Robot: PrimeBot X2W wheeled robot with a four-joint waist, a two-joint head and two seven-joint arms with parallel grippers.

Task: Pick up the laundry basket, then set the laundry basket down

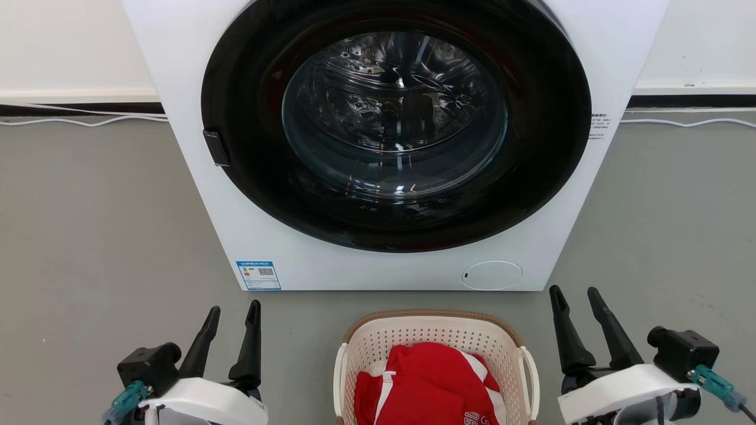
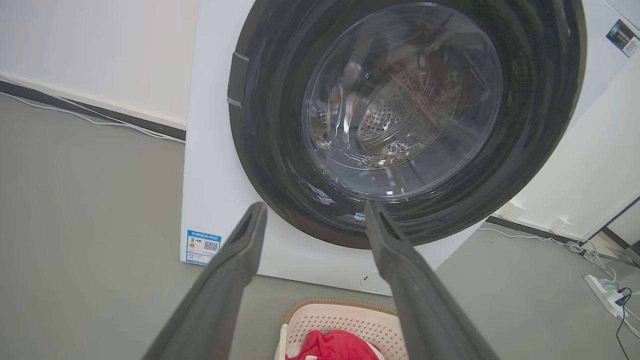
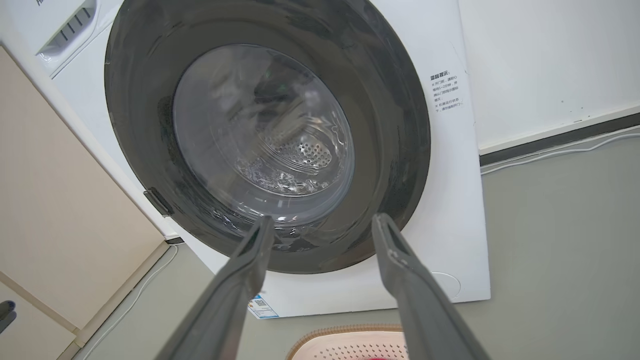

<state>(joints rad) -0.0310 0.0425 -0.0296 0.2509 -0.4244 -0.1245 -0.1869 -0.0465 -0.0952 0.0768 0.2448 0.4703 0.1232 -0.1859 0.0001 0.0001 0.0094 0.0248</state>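
The left hand (image 1: 235,307), fingers spread and empty, hangs left of the laundry basket (image 1: 434,317), apart from it. The basket stands upright on the floor (image 1: 88,236) before the washer (image 1: 354,271), between the hands, its loop handles facing sideways. Its near end is cut off, so its long axis is unclear. The right hand (image 1: 573,290) is spread too.

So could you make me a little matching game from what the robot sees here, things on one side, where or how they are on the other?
Things: 1 laundry basket; 2 red shirt; 3 washer door; 4 left gripper.
States: a shut; b open, empty; c in the basket; d on the floor before the washer.
Pairs: 1-d, 2-c, 3-a, 4-b.
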